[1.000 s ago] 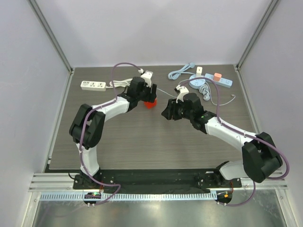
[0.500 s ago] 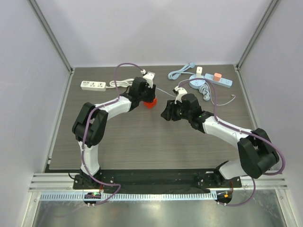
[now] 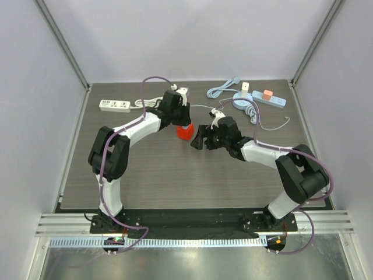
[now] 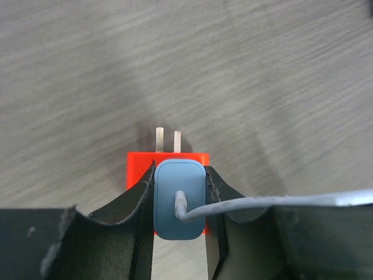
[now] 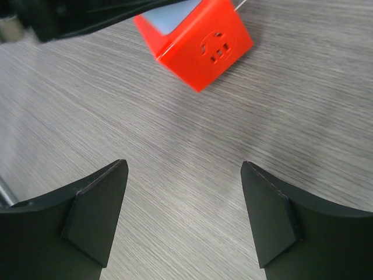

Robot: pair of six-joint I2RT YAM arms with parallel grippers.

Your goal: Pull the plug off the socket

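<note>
A red cube socket (image 3: 185,132) hangs above mid-table with a light blue plug (image 4: 179,198) pushed into it. Two metal prongs (image 4: 168,140) stick out of the cube's far side. My left gripper (image 4: 179,175) is shut on the blue plug from both sides, and the plug's grey cable (image 4: 280,201) runs off to the right. In the top view the left gripper (image 3: 182,121) is right over the cube. My right gripper (image 5: 183,168) is open and empty, just short of the cube (image 5: 201,44); in the top view the right gripper (image 3: 197,142) is right of the cube.
A white power strip (image 3: 114,105) lies at the back left. A light blue power strip (image 3: 265,98) with an orange and a white plug, and a coiled blue cable (image 3: 245,106), lie at the back right. Grey walls enclose the table.
My right gripper has moved left, close up to the red cube. The left gripper, holding the plug, has shifted slightly and the cube hangs a little nearer.
</note>
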